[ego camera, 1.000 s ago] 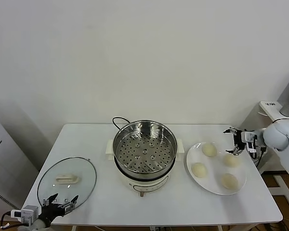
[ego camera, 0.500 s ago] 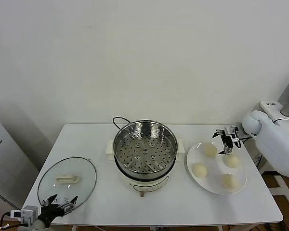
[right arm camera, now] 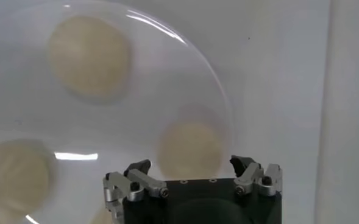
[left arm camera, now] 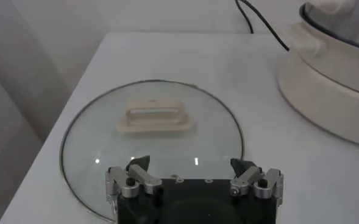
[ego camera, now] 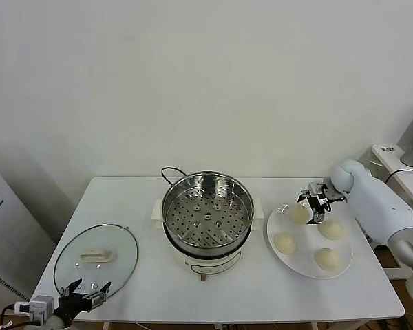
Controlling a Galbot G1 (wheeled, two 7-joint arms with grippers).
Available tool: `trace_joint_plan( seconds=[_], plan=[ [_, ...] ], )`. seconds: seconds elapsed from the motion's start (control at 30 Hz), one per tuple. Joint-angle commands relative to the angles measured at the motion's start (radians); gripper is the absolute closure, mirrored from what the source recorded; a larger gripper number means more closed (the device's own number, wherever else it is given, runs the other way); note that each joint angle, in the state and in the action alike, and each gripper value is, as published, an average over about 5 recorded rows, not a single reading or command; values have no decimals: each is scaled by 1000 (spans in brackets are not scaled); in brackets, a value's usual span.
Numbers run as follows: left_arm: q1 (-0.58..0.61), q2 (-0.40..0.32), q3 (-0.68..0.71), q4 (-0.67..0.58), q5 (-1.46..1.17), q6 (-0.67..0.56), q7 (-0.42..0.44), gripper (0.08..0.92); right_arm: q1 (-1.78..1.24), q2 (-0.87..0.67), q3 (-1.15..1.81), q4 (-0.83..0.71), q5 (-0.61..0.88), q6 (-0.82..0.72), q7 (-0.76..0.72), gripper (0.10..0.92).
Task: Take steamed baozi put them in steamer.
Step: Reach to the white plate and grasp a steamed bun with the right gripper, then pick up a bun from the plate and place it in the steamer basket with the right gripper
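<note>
Right tool (ego camera: 310, 208) hangs open — seemingly empty — over the baozi (ego camera: 299, 214) at the plate's (ego camera: 304, 268) twelve o'clock; left tool (ego camera: 87, 294) open, idle.

A bare test room: plain white wall (ego camera: 206, 82), white desk (ego camera: 138, 199) carrying an electric steamer (ego camera: 206, 213) and plate (ego camera: 341, 265).
</note>
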Motion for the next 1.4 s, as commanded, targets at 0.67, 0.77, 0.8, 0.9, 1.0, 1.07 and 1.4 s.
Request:
trace_joint_plan(
  seconds=[0.67, 0.77, 0.8, 0.9, 1.0, 1.07, 1.4],
  plan=[
    [4, -6, -2, -8, 1, 5, -6, 177, 253, -121, -213, 262, 230, 68, -96, 533],
    [4, -5, -3, -11, 1, 6, -7, 177, 385, -127, -303, 326, 324, 119, -131, 531],
    [5, -5, -3, -11, 1, 6, -7, 177, 426, -122, -330, 340, 355, 137, -141, 530],
    [4, -4, -2, -11, 2, 7, -9, 177, 522, -73, -378, 341, 412, 214, -171, 526],
    [1, -1, 1, -9, 2, 9, -10, 177, 580, 20, -381, 285, 422, 343, -205, 525],
    [-4, 1, 4, -8, 2, 11, -11, 177, 603, 99, -376, 231, 430, 437, -227, 525],
    [-15, -1, 10, -10, 2, 15, -13, 177, 587, 349, -347, 149, 384, 612, -277, 521]
  ],
)
